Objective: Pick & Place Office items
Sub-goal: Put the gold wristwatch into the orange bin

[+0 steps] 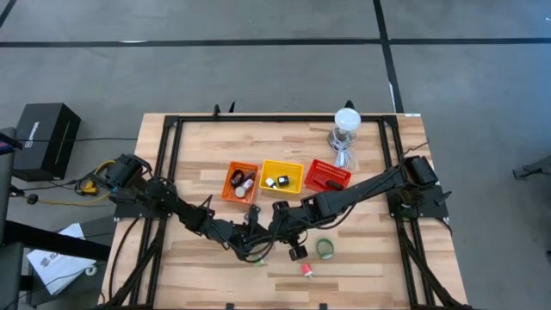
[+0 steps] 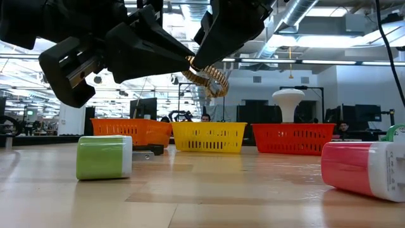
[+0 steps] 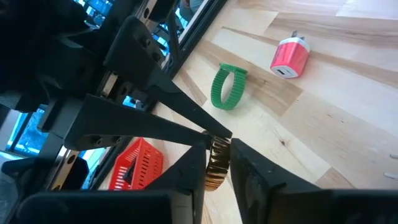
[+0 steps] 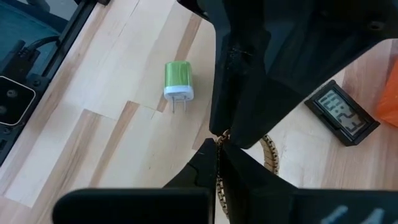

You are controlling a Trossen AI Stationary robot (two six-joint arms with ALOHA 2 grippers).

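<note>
A beige-gold ring of ribbed links (image 2: 209, 79) hangs in the air over the table's near middle, between my two grippers. My left gripper (image 3: 217, 171) reaches in from the left, nearly level, and is part open around it. My right gripper (image 4: 219, 163) slants down from the right and is shut on the same ring. Flat on the wood lie a green ring (image 3: 227, 87), a pink charger (image 3: 289, 57), a green charger (image 4: 178, 79) and a small black clock (image 4: 339, 115). My left gripper has the ring's band (image 3: 217, 155) between its two fingers, coming almost level from the table's left. The ring stands on edge in the hold, clear of the table. My right gripper pinches the band (image 4: 218, 177) between its two fingertips, slanting down from the table's right. Its tips (image 3: 214, 132) meet the ring just above my left fingers. The rest of the loop (image 4: 270, 155) hangs free beside them, off the wood.
An orange basket (image 1: 241, 182), a yellow basket (image 1: 281, 176) and a red basket (image 1: 327, 175) stand in a row behind the grippers, with small items in the first two. A clear jar with a white top (image 1: 346, 126) stands at the far right. Bare wood lies at the near left.
</note>
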